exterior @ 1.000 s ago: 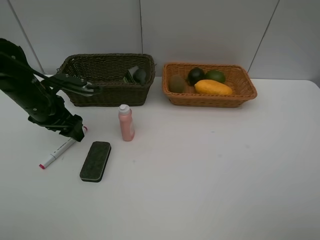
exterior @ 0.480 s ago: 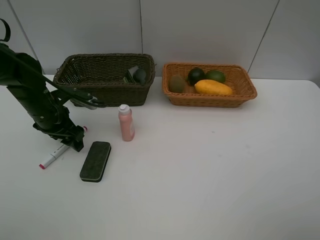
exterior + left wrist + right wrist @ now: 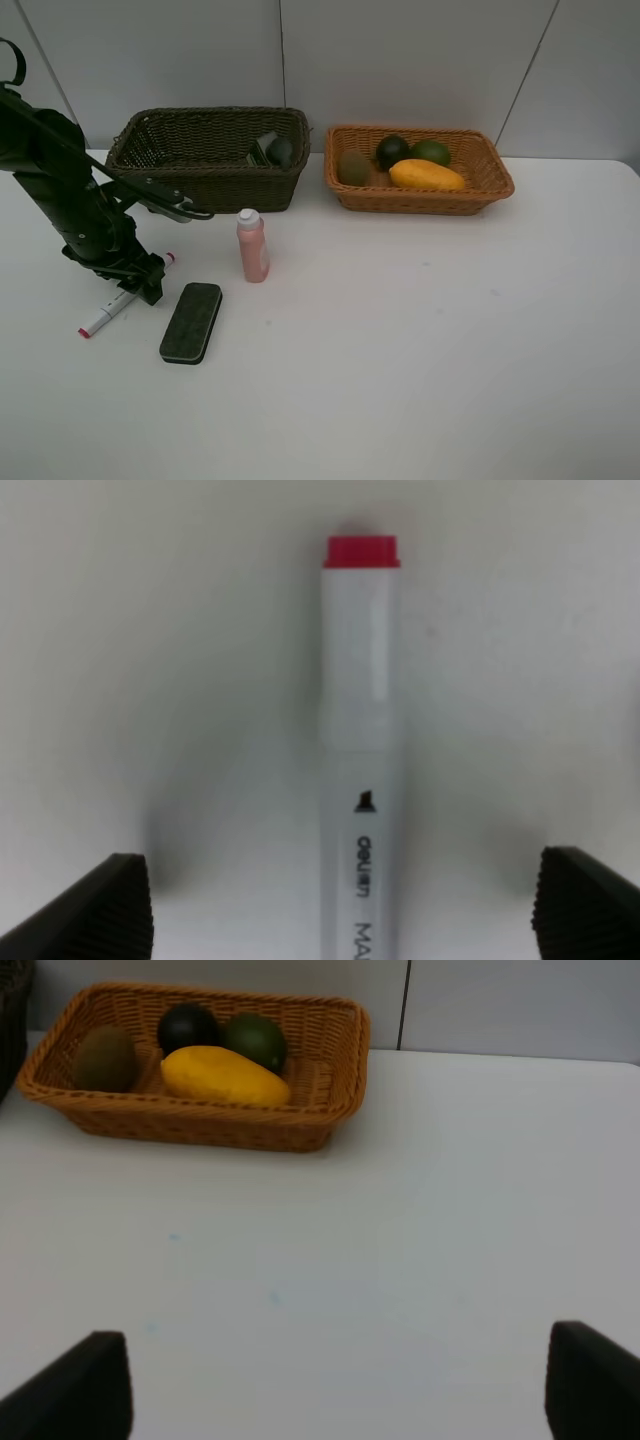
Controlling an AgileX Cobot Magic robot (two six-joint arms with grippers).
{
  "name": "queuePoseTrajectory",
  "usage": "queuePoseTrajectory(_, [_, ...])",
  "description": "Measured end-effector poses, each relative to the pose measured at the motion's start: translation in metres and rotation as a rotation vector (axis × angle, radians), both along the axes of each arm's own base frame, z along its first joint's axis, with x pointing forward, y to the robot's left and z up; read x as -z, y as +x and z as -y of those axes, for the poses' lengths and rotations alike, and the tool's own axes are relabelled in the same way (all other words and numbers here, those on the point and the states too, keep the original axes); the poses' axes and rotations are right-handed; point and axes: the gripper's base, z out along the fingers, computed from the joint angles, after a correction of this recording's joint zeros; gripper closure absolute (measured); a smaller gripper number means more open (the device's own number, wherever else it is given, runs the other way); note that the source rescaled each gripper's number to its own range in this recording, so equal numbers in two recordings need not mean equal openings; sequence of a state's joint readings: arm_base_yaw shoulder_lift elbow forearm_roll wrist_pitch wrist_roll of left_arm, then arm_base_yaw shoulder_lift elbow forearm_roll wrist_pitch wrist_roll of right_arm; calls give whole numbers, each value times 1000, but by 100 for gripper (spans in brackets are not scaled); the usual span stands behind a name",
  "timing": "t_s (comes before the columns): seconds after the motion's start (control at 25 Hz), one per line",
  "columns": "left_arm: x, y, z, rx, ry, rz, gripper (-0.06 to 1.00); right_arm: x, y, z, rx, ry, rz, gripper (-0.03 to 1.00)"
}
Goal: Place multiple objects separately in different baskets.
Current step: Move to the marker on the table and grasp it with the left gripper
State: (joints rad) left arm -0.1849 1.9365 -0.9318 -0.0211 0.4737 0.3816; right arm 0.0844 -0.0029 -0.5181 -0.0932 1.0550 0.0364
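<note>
Left gripper (image 3: 148, 288), jaws spread, straddles the white marker (image 3: 100, 318) near the table's (image 3: 400, 340) left edge, black eraser (image 3: 191, 322) and pink bottle (image 3: 252, 247) beside it, open tabletop stretching right; dark basket (image 3: 215, 190) holds 1 dark green bottle (image 3: 270, 150); orange basket (image 3: 420, 198) holds mango (image 3: 427, 175), kiwi (image 3: 353, 167), lime (image 3: 431, 152), mangosteen (image 3: 391, 151); right gripper (image 3: 340, 1390) hangs unclenched.

The left arm (image 3: 68, 195) slanted down from the frame's left edge, with the left gripper (image 3: 150, 289) low at centre-left, jaws spread wide. The right gripper (image 3: 340, 1388) appeared only in its wrist view, jaws equally wide.
</note>
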Motion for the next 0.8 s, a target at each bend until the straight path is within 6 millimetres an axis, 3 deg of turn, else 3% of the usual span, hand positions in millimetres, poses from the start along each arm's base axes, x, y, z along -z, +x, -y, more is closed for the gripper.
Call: queuePoseTrajectory(0.8, [8, 0, 0, -2, 9, -23, -5, 0, 0, 0, 0, 0, 0, -3])
